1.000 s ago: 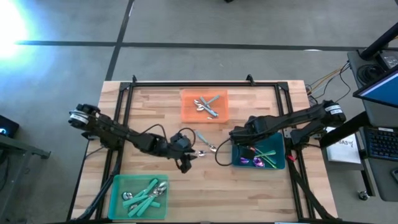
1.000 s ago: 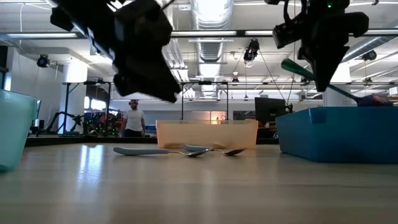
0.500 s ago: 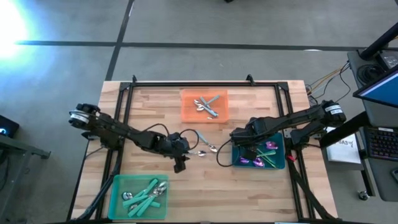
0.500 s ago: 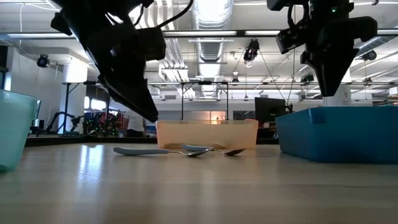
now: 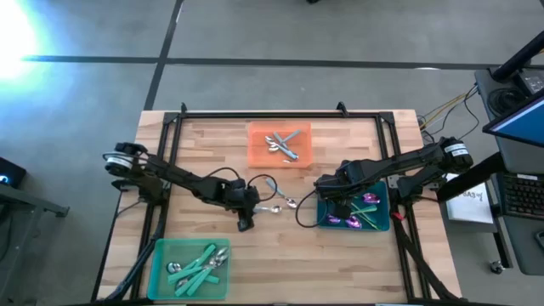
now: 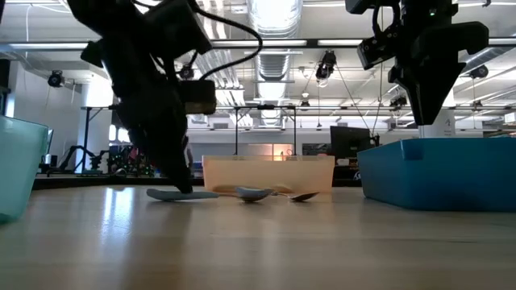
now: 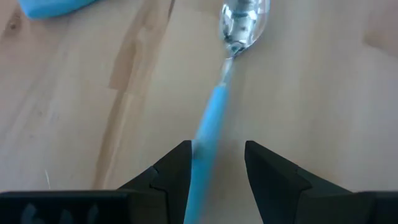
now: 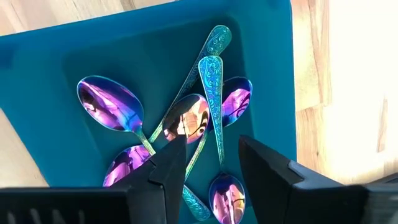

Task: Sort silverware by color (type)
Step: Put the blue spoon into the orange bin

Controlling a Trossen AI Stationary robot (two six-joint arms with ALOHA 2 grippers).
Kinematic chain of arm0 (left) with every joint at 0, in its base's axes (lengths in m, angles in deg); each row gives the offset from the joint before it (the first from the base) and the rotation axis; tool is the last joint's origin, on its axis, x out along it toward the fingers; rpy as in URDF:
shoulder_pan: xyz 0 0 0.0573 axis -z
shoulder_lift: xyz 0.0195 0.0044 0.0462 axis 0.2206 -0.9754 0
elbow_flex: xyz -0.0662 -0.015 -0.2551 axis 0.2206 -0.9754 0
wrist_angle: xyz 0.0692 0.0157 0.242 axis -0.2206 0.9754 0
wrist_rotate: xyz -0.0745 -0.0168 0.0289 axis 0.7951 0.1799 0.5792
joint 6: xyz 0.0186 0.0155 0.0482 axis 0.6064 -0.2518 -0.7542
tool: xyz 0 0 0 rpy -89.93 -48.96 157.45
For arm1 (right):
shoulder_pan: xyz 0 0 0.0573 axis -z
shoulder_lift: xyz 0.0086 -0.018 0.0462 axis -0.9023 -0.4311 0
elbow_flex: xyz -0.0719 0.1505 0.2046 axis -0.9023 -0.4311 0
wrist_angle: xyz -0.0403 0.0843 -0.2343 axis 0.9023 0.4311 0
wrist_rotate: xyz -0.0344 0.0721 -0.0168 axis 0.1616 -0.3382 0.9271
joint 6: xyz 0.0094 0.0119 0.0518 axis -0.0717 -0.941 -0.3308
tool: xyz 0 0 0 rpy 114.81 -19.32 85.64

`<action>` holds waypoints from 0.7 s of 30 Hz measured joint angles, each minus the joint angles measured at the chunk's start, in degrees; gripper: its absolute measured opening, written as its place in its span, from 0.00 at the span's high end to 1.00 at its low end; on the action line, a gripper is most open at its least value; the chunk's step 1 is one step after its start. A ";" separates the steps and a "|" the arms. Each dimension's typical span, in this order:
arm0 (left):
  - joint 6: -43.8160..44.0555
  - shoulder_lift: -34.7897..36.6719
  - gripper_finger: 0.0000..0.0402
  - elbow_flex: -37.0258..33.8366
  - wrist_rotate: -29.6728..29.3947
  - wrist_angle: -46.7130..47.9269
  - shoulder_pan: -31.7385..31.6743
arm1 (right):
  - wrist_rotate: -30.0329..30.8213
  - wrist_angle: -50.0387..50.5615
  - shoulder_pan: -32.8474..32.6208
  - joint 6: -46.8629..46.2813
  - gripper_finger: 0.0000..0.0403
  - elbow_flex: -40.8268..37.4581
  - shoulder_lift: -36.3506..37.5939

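A: Where's the left gripper (image 7: 216, 167)?
B: Centre of the high view, fingers apart astride a teal-handled spoon (image 7: 231, 62) on the table (image 5: 340, 246)
A: The right gripper (image 8: 210, 163)?
B: Open above iridescent spoons (image 8: 186, 121) in the blue tray (image 8: 37, 74)

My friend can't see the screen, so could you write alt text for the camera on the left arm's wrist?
The left claw, open, straddles the blue-green handle of a spoon lying on the wooden table. Its shiny silver bowl points away from the claw, and the end of another spoon's blue handle shows at the picture's edge.
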 joint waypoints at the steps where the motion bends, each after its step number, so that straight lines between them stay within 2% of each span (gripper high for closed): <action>1: -0.07 -0.58 0.67 0.04 0.04 -0.01 -0.21 | 0.00 -0.02 0.00 0.11 0.66 0.00 0.00; 11: 0.46 -3.66 0.69 0.28 -0.41 0.23 -0.79 | 0.03 -0.48 0.00 0.92 0.67 0.00 0.00; 14: 2.16 -3.70 0.77 0.26 -0.85 0.93 -0.84 | 0.04 -0.71 0.00 1.75 0.68 0.00 0.00; 17: 4.29 -3.71 0.92 0.22 -1.47 1.31 -0.88 | 0.04 -0.86 0.00 1.95 0.67 0.00 0.00; 21: 8.60 -3.08 0.94 0.15 -1.52 1.36 -0.90 | 0.07 -1.10 0.00 2.33 0.67 0.00 0.00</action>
